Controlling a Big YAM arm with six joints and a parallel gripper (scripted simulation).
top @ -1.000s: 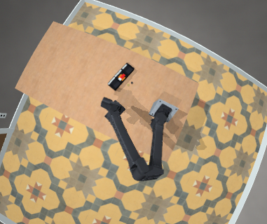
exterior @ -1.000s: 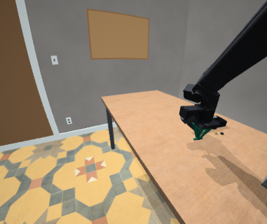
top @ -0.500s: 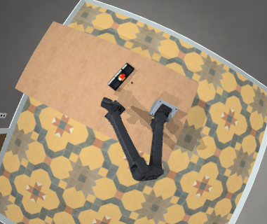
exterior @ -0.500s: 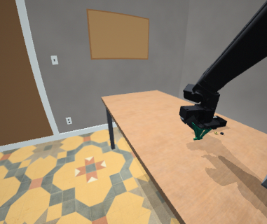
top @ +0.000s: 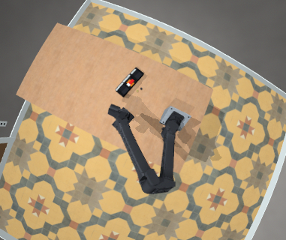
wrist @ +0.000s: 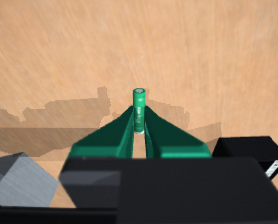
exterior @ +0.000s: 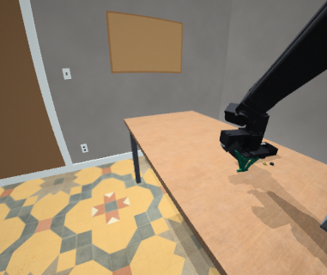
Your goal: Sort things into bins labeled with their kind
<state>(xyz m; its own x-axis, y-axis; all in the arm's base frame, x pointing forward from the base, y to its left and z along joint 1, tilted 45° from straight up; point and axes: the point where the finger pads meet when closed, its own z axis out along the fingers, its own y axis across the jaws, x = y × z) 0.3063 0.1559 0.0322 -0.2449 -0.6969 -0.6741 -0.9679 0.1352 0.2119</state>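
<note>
My gripper (exterior: 242,168) (wrist: 139,111) is shut on a green battery (wrist: 139,102), which stands out between the green fingertips above the table. In the top view the arm hides the fingertips. A row of black bins (top: 122,90) (wrist: 250,149) stands on the table behind the gripper, with white labels along one side, too small to read. The middle bin holds red, orange and white things (top: 130,82). A small dark thing (top: 141,88) (exterior: 271,163) and a small yellowish thing (top: 137,91) (exterior: 264,163) lie on the table beside the bins.
The arm's grey base plate (top: 185,119) (wrist: 27,182) is fixed on the table (top: 58,64) (exterior: 173,146), to one side of the bins. The arm bends out over the table's long edge. The gripper is near that edge, and the arm's shadow falls between the bins and the base.
</note>
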